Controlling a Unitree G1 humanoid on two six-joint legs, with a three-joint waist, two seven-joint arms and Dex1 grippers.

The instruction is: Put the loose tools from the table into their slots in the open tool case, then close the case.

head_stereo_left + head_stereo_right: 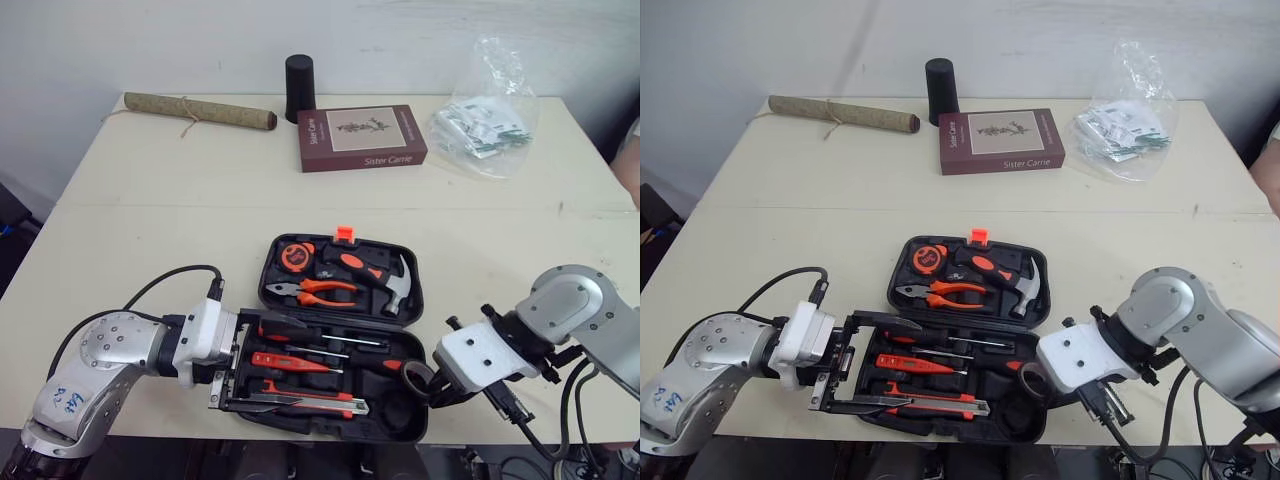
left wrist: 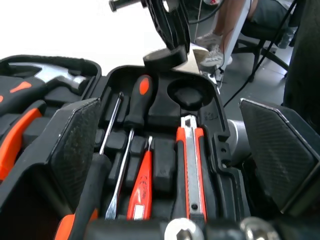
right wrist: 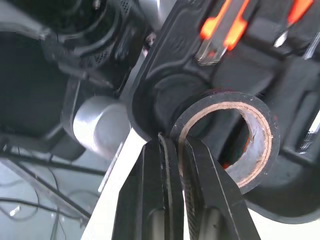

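While right gripper (image 3: 176, 145) pinches tape roll (image 3: 258, 150) at tool case (image 1: 390, 412) rim; left gripper (image 2: 167, 107) splayed opposite

Looks like a lab or office — plain table (image 1: 150, 230) against a white wall (image 1: 150, 40), a person (image 2: 232, 22) on a chair (image 2: 270, 31) nearby.

Cream counter (image 1: 150, 250): open tool case (image 1: 395, 420) at near edge; along far edge, rolled mat (image 1: 200, 111), black cylinder (image 1: 300, 87), maroon book (image 1: 362, 137), clear plastic bag (image 1: 485, 125) toward far right corner.
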